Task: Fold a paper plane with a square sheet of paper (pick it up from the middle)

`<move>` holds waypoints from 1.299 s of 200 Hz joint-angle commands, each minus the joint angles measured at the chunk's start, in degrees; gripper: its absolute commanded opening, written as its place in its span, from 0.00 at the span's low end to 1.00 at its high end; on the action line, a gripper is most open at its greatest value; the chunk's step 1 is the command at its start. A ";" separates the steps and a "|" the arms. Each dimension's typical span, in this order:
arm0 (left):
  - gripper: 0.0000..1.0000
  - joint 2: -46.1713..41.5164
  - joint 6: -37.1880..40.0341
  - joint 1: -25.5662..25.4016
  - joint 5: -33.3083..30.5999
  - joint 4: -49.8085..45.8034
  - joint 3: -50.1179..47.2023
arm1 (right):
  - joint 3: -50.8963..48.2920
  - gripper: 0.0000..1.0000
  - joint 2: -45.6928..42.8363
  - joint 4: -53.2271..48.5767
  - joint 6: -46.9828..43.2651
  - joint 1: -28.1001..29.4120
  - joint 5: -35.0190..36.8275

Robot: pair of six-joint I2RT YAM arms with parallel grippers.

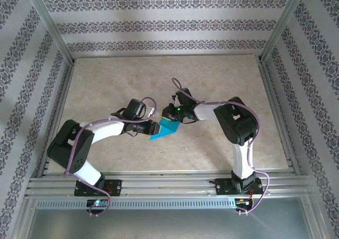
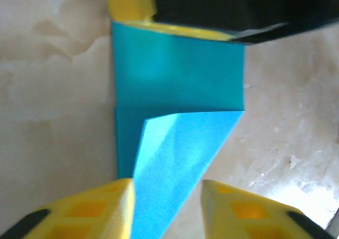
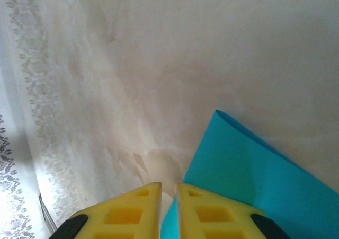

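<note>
The left gripper (image 1: 154, 126) (image 2: 167, 188) is partly open. Its two yellow fingers (image 2: 114, 210) stand apart, and a folded flap of the sheet of paper (image 1: 165, 129) (image 2: 180, 74) (image 3: 249, 180) passes between them without being squeezed. The teal sheet is near the middle of the surface (image 1: 106, 85), a little toward its near edge, between the two grippers. The right gripper (image 1: 174, 116) (image 3: 168, 188) is almost closed, with only a thin slit. The far edge of the sheet passes beneath this slit and is not pinched.
</note>
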 commanded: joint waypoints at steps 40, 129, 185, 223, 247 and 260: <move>0.59 -8.67 20.07 -10.58 -13.31 1.85 -3.21 | 1.38 0.17 2.66 -7.39 0.83 -1.00 2.21; 0.61 -1.12 36.15 -17.89 -28.37 -9.10 5.74 | 1.13 0.18 3.06 -8.84 1.84 -2.56 0.27; 0.68 1.56 40.59 -17.89 -26.50 -13.82 8.15 | 1.04 0.18 3.14 -8.51 2.91 -3.47 -0.61; 0.69 4.69 41.65 -18.33 -28.34 -10.72 8.51 | 0.99 0.18 3.46 -8.33 3.68 -3.99 -1.09; 0.69 7.23 42.84 -19.00 -30.55 -9.99 8.93 | 0.65 0.18 3.71 -7.88 4.79 -4.22 -1.55; 0.69 8.33 43.41 -19.55 -32.36 -9.59 9.14 | 0.50 0.18 3.85 -7.53 5.23 -4.34 -1.90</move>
